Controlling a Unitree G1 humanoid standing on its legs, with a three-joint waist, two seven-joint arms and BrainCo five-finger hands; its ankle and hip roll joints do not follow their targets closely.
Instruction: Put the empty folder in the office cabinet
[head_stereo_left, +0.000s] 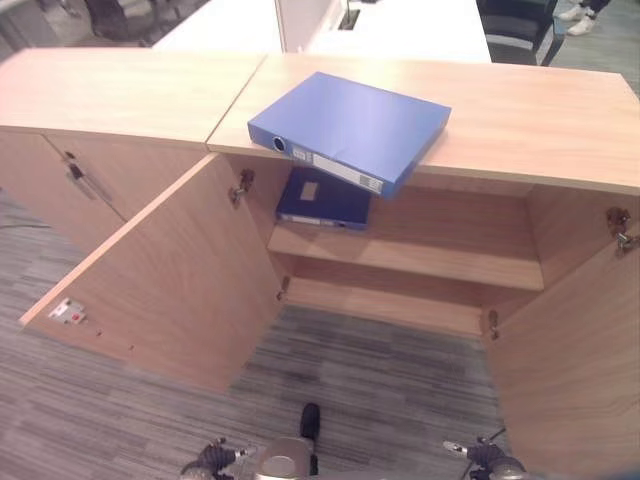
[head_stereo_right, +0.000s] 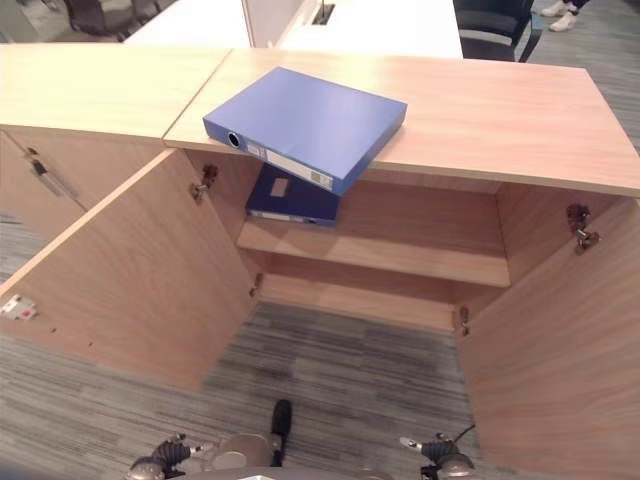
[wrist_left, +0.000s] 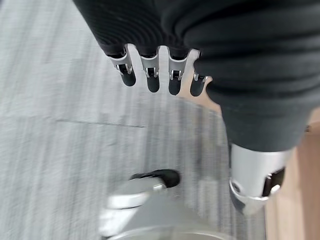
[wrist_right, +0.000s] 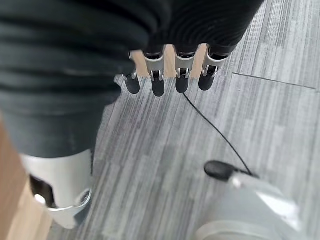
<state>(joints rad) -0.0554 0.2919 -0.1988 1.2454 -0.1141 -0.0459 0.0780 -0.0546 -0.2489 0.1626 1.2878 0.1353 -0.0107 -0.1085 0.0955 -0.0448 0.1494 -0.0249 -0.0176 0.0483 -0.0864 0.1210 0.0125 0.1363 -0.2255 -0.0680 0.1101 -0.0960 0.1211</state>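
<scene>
Head views: blue folder (head_stereo_left: 350, 128) lies flat on top of the cabinet (head_stereo_left: 540, 125), spine corner jutting past the front edge above the open compartment. Long axis runs diagonally, far-left to near-right. Both doors stand open: left door (head_stereo_left: 170, 270), right door (head_stereo_left: 575, 350). Upper shelf (head_stereo_left: 440, 255) holds a second blue folder (head_stereo_left: 322, 198) at its left end, directly under the first; rest of that shelf bare, lower shelf bare. Folder sits left of centre, so likely nearer the left arm.

Left wrist view: left hand (wrist_left: 150, 75) hangs over grey carpet (wrist_left: 55, 100), fingers straight and relaxed, holding nothing. Folder lies well above and ahead.

Right wrist view: right hand (wrist_right: 167, 75) likewise low over carpet, fingers loose, empty.
</scene>
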